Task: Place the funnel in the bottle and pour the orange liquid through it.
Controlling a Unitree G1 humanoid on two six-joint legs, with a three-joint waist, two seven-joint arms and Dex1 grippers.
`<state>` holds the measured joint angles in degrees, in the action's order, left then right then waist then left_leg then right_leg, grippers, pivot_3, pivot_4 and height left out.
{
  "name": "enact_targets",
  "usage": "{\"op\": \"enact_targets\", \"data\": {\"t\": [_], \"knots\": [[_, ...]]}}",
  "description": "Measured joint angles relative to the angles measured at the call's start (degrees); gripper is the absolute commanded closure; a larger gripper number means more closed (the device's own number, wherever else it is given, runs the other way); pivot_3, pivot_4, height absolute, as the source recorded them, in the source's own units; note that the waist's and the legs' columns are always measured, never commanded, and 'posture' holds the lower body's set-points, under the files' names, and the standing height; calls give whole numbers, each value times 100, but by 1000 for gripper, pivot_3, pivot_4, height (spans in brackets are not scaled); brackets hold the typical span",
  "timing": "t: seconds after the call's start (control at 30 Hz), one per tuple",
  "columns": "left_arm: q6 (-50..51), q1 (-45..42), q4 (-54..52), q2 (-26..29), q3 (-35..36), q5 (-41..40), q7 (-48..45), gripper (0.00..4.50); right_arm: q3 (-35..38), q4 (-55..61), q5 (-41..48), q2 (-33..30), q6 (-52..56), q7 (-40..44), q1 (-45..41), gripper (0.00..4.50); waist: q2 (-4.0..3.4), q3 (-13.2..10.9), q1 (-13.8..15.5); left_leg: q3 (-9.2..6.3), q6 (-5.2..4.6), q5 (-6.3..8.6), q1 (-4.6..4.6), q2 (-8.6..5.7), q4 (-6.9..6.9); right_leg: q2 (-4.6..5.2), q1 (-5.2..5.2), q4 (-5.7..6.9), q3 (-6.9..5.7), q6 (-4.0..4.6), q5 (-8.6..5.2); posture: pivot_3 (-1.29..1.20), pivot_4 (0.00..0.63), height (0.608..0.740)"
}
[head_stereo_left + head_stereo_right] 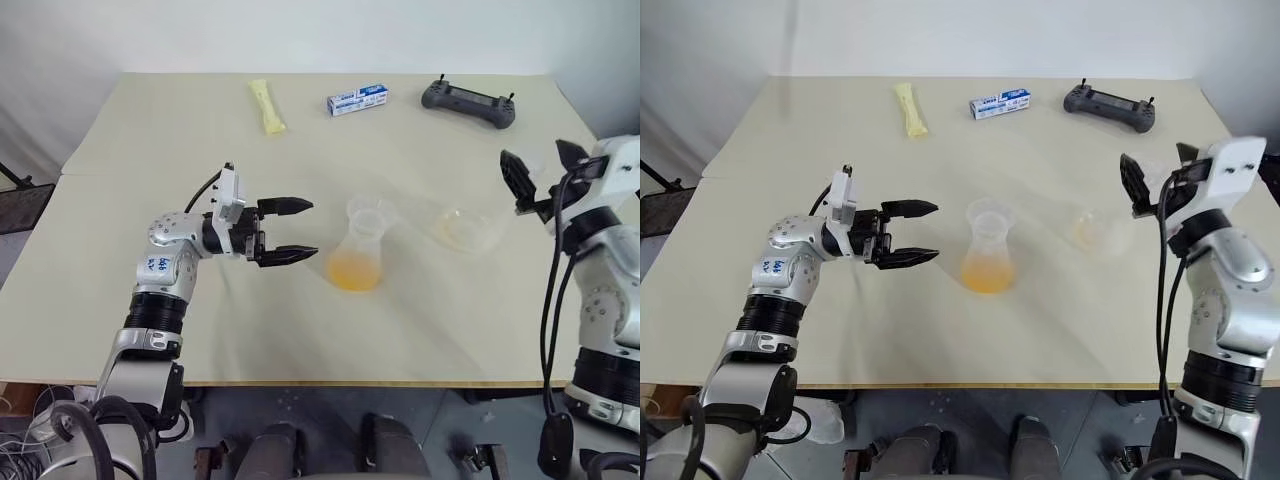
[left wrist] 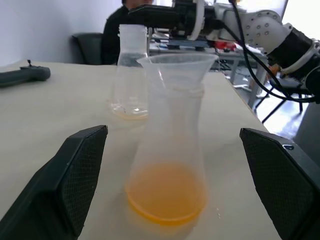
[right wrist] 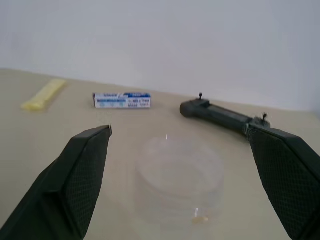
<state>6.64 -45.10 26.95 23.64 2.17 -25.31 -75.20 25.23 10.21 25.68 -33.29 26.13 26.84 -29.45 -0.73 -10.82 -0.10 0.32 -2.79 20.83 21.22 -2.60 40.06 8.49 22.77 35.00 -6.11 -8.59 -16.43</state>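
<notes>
The bottle (image 1: 358, 252) stands upright at mid-table with the orange liquid (image 1: 353, 272) pooled in its base. The clear funnel (image 1: 367, 214) sits in its neck, seen close in the left wrist view as the funnel (image 2: 177, 67) over the orange liquid (image 2: 166, 197). My left gripper (image 1: 310, 228) is open, level with the bottle and just to its left, not touching it. My right gripper (image 1: 535, 157) is open and raised at the right, holding nothing. Below it stands a rounder clear flask (image 1: 462, 228) with a faint orange trace at its bottom.
Along the table's far edge lie a yellow packet (image 1: 267, 106), a blue-and-white box (image 1: 357, 99) and a dark controller (image 1: 468, 100). The rounder flask (image 3: 180, 175) is right beneath the right gripper's fingers. A person in dark clothes (image 2: 117, 35) sits beyond the table.
</notes>
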Motion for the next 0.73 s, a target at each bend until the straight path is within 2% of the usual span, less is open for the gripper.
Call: {"op": "enact_targets", "data": {"t": [0.13,0.27,0.5,0.73], "knots": [[175,149,-177,43,61,-81,-1,0,67,808,871,-496,367,680,264,13,2,0,26,-5,0,0,2,0,1,0,-4,-3,-4,0,0,0,150,740],[161,387,-251,358,146,-134,-226,0,360,1648,1604,-1153,650,1912,1867,13,4,0,127,-4,-1,1,0,-2,0,1,-14,-14,-7,-1,0,0,150,740],[-129,679,-89,962,189,-96,-827,0,643,1457,1179,-1379,-226,3527,4002,13,8,-1,158,12,-8,-1,-12,-5,7,4,-29,-29,2,-8,5,0,150,740],[-299,756,81,1103,189,-40,-994,0,606,846,782,-1376,-1016,3932,4125,13,8,-1,150,9,-8,-1,-13,-3,7,4,-27,-26,0,-8,4,0,150,740]]}}
